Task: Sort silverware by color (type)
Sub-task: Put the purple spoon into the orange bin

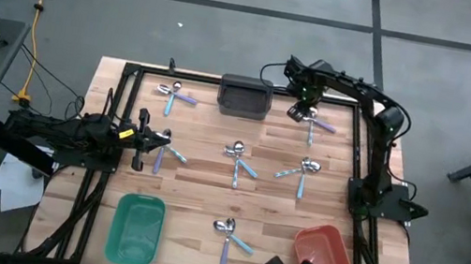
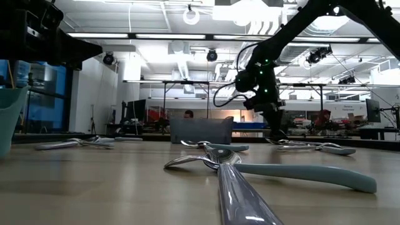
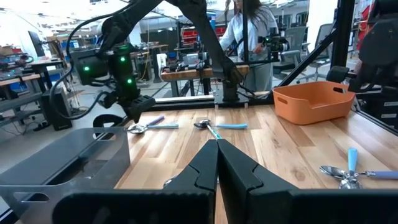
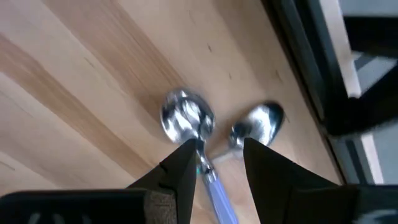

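Observation:
Small spoons with shiny bowls and silver, light blue or lavender handles lie in several little clusters on the wooden table (image 1: 199, 183). My right gripper (image 1: 300, 114) is open, low over the far right cluster (image 1: 315, 123). In the right wrist view its fingers (image 4: 180, 168) stand on either side of the neck of a bluish-handled spoon (image 4: 186, 115). A second spoon bowl (image 4: 258, 124) lies beside it. Whether a finger touches the spoon I cannot tell. My left gripper (image 3: 217, 144) is shut at the left, by the cluster there (image 1: 168, 148).
A dark grey bin (image 1: 244, 97) stands at the far middle, a green bin (image 1: 137, 228) at the near left and a red bin (image 1: 326, 260) at the near right. Black frame rails (image 1: 360, 152) run along the table's sides. A person stands beyond the table (image 3: 249, 37).

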You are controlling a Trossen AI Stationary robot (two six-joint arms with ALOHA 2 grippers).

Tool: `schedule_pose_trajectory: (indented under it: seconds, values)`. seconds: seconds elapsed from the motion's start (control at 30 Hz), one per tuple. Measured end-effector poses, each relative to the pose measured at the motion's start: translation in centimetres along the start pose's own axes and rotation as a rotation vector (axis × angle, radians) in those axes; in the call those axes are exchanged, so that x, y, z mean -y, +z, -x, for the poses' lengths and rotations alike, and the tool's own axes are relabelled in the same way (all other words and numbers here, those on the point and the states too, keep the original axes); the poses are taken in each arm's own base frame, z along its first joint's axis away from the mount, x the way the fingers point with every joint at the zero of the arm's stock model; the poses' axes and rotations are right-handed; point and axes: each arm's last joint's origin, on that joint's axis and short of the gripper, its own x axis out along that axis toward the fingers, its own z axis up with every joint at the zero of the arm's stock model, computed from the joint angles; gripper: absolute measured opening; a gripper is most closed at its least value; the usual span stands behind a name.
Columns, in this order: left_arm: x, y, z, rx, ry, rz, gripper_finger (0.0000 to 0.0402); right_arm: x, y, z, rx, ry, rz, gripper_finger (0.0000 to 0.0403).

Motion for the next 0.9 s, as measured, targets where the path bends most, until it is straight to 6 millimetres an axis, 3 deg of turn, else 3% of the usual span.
schedule_pose_trajectory:
  seconds: [0.27,0.57,0.73,0.9]
  values:
    - [0.0,0.0,0.0,0.000,0.000,0.000,0.0003,-0.6,0.7,0.2,-0.001,0.037,-0.104,0.0136]
    - [0.0,0.0,0.0,0.000,0.000,0.000,0.0003,-4.5,1.3,0.9,0.026,-0.020,-0.317,0.0195]
    - [0.0,0.0,0.0,0.000,0.000,0.000,0.0003,-6.2,1.7,1.3,0.080,-0.102,-0.427,0.0187]
    - [0.0,0.0,0.0,0.000,0.000,0.002,0.0003,-6.3,1.6,0.9,0.094,-0.148,-0.537,0.0159]
